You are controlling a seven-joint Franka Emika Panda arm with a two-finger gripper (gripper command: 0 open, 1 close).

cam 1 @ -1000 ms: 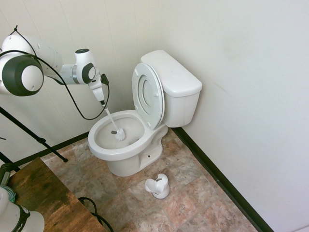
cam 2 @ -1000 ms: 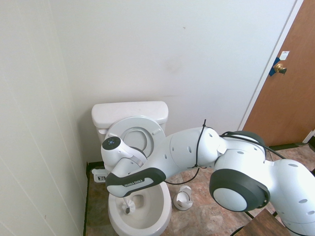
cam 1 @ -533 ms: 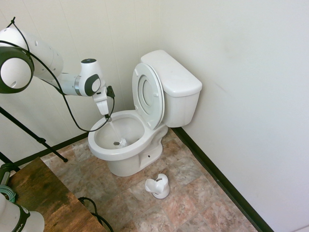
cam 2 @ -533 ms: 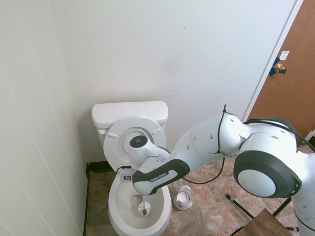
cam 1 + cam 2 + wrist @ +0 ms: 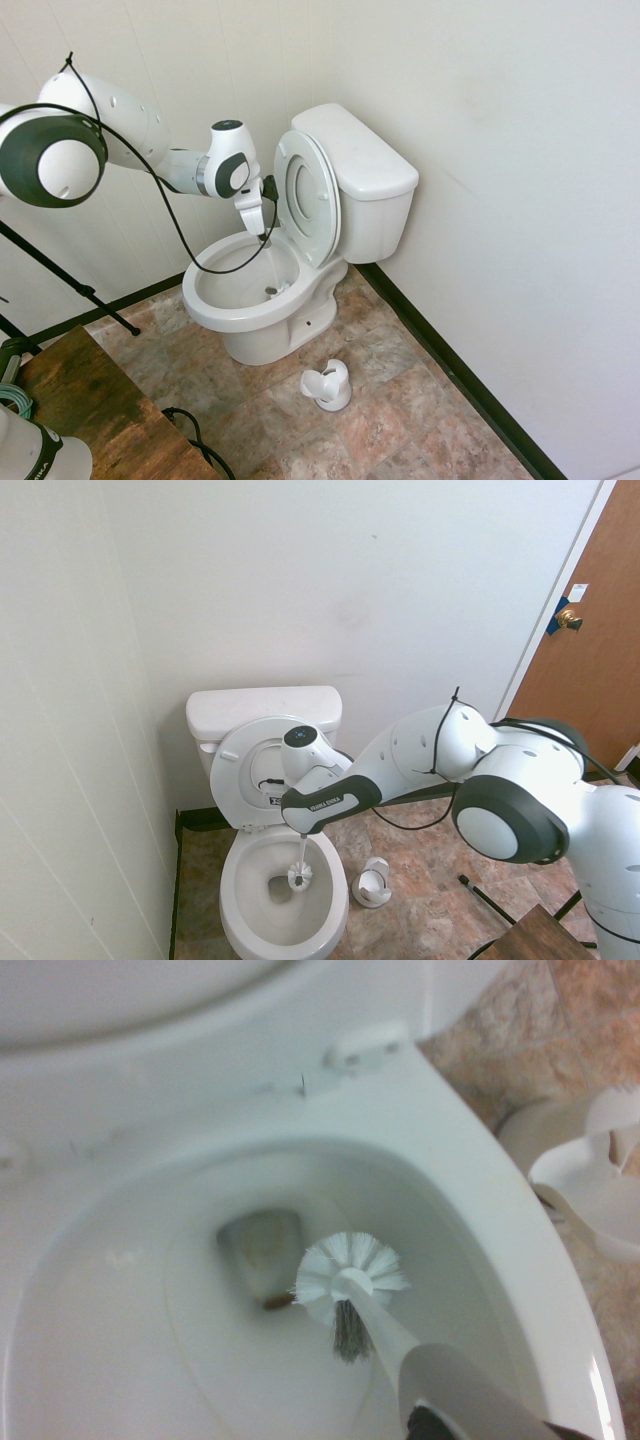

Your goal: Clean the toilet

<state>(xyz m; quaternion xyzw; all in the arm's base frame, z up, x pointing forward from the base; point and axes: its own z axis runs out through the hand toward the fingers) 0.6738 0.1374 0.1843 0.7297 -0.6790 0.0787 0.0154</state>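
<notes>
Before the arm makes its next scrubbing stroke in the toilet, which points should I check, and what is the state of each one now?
1. Brush held firmly: ok. The pincer is shut on the toilet brush handle.
2. Brush head inside the bowl: ok. The head sits low in the toilet bowl, near the drain opening.
3. Bristles touching the porcelain: cannot tell from these views.
4. Seat and lid out of the way: ok. Both stand raised against the tank.
5. Arm clear of the raised lid: cannot tell. The wrist is very close to it in both exterior views.
6. Brush holder clear of the stroke: ok. It stands on the floor beside the toilet.
</notes>
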